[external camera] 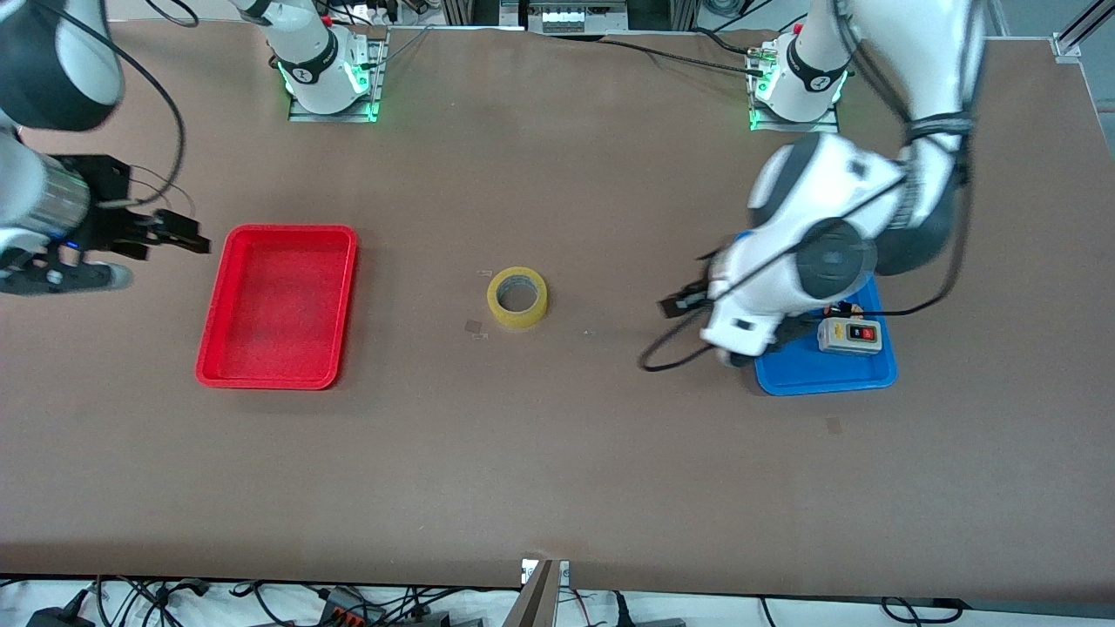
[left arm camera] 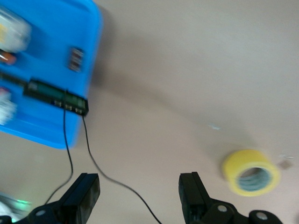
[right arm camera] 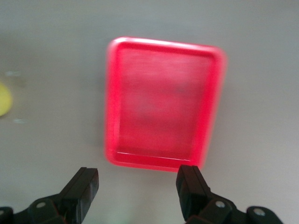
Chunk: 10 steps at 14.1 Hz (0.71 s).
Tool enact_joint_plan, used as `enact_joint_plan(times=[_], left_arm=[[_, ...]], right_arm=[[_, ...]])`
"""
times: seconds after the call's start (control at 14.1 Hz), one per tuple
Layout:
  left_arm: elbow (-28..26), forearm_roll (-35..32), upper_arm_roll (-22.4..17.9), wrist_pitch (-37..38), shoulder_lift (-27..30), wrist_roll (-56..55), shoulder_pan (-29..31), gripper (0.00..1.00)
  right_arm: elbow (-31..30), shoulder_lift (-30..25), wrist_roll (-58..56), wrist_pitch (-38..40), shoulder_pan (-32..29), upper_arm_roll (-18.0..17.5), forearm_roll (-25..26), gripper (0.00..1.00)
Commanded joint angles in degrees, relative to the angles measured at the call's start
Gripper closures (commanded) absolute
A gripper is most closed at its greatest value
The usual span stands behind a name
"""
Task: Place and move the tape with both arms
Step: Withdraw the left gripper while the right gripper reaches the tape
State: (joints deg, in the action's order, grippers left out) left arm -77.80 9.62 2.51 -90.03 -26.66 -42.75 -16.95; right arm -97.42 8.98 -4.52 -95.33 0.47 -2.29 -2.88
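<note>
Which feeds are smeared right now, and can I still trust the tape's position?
Front view: table sharp, tape crisp on the bare table between the red tray and blue tray; left arm's wrist smeared. Left wrist view: tape and blue tray soft. Right wrist view: red tray's rim blurred, glowing.

Yellow tape (external camera: pixel 517 297), red tray (external camera: pixel 277 306), blue tray (external camera: pixel 823 373), brown table (external camera: pixel 557 453).

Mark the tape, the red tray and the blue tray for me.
tape (external camera: pixel 498 305): front view, on its yellow wall.
red tray (external camera: pixel 261 381): front view, on the rim nearest the camera.
blue tray (external camera: pixel 810 370): front view, on its bare floor.
</note>
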Motion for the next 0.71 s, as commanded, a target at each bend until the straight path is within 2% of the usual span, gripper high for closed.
enact_joint_plan(times=[0.0,0.21,0.28,0.5,0.64], left_arm=[[-11.81,-3.37,0.66,-0.14,10.45,9.93,4.01,0.0],[-21.22,-3.73,0.57,-0.05,21.44,26.44,11.56,0.0],[-22.73,-4.08,0.57,0.03,24.08,31.28,13.76,0.0],[-22.31,-11.43,0.83,1.18,28.23,43.33,17.72,0.0],[-17.93,-11.72,1.19,1.26,28.16,51.51,20.63,0.0]], right_arm=[[1.09,4.1,0.91,-1.69,7.14,-0.08,-4.06,0.0],[1.09,9.73,11.6,-9.15,17.95,0.01,-3.27,0.0],[1.09,12.36,15.12,-12.31,20.77,0.01,-3.19,0.0],[1.09,18.61,20.84,-20.57,28.07,0.01,-3.36,0.0],[1.09,21.86,27.52,-24.71,31.77,0.01,-3.19,0.0]])
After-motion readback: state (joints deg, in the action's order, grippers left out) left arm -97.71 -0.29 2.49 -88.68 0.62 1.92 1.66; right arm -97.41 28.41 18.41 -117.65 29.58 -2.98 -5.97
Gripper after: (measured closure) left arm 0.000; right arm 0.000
